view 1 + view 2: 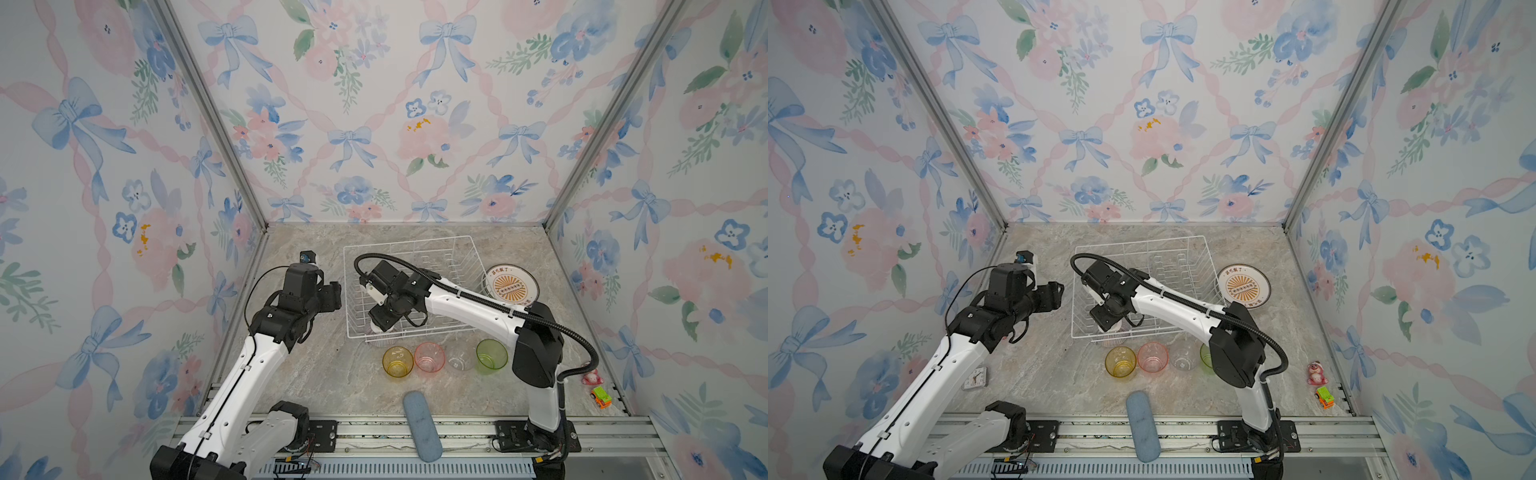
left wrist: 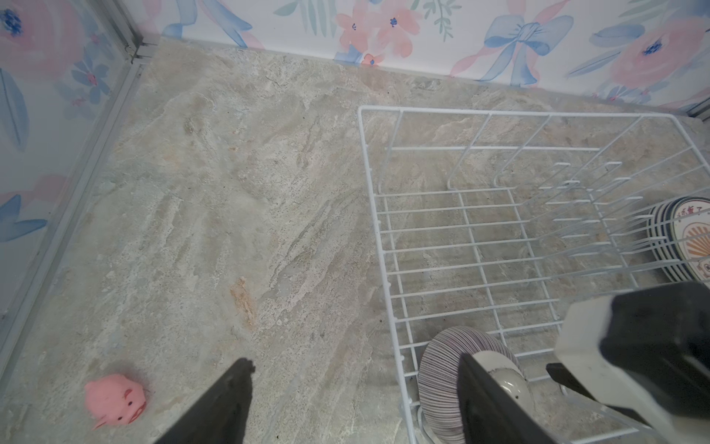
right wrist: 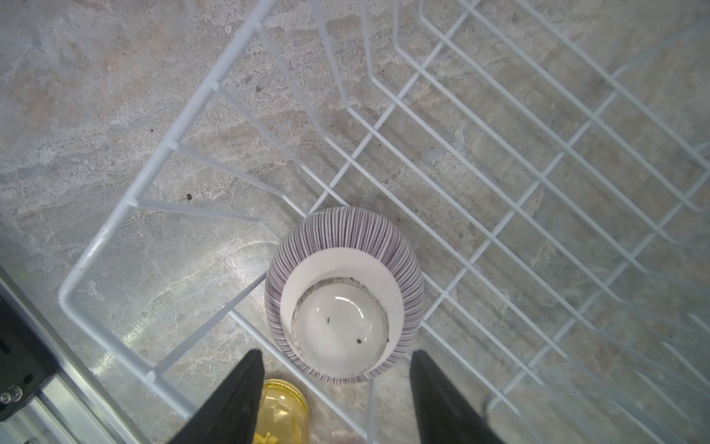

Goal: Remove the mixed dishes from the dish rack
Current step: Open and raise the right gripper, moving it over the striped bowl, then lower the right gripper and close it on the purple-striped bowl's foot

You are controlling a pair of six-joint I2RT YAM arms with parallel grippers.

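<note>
Dish rack [image 1: 411, 242]: positioned on the marble-patterned tabletop [image 1: 311, 374], toward the back. Plate prongs are seen to be vacant.

Striped bowl [image 3: 342, 292]: found inside the rack, inverted, white foot uppermost, in the near corner on the left arm's side. It is the only dish noted within the rack.

Right end effector [image 3: 336, 353]: lowered into the rack directly above the bowl. Its fingers are spread apart, one to either side of the bowl's foot. No clamping is observed; contact with the bowl cannot be confirmed.

Left end effector [image 2: 355, 359]: held beside the rack's left side, fingers wide apart, nothing gripped. Seen from the left wrist, one finger is over bare tabletop and the other overlaps the bowl.

Unloaded items: the yellow tumbler [image 1: 397, 361], pink tumbler [image 1: 429, 357], clear tumbler [image 1: 460, 359] and green tumbler [image 1: 491, 356] are lined up upright on the tabletop just in front of the rack. The plates [image 1: 510, 287] are stacked just beside the rack's right side.

Other items: a blue-grey pad [image 1: 422, 428] is recorded at the front edge, and a pink pig toy [image 2: 115, 399] left of the rack.
</note>
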